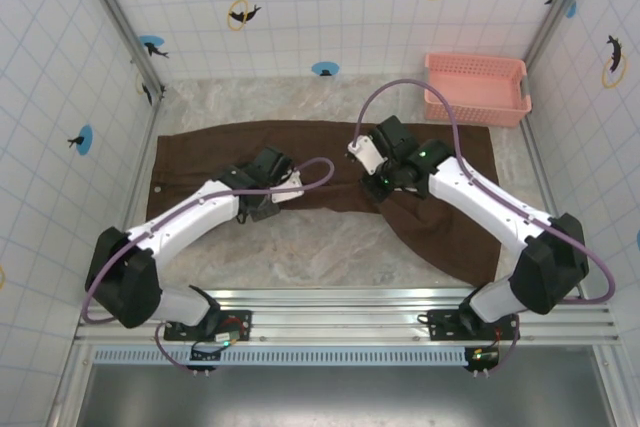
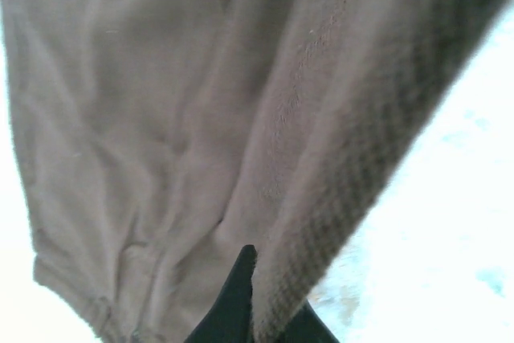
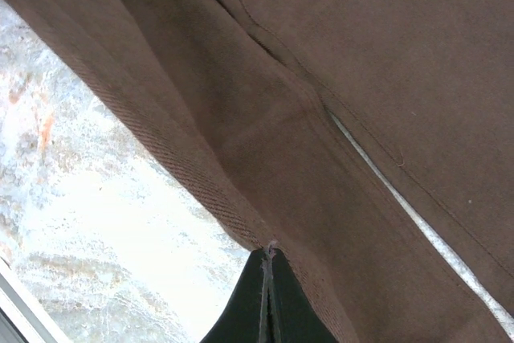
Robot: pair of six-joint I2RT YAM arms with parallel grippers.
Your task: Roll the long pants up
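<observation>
Fingers (image 2: 234,299) of the left hand (image 2: 269,315) are seen closed in on a raised fold of the long pants (image 1: 215,152), the thick woven edge of the cloth being gripped between the two dark tips; the right hand (image 3: 267,259) is pressed fully together, and the hem of the same cloth is pinched at its very tip; a thin pale gap is seen in that wrist view between two parts of the cloth.

From above, the left arm is stretched from its base at the near left slantwise toward the middle, its wrist bent down over the near edge of the cloth; the right arm is stretched from the near right toward the middle likewise, its wrist turned down onto the cloth; the two hands are held apart, with a stretch of cloth between them.

The long pants are laid lengthwise across the marbled desk (image 1: 300,257), from the left side to the right, the right end slanting toward the near edge; a pink basket (image 1: 475,87) is set at the far right corner, apart from the cloth.
</observation>
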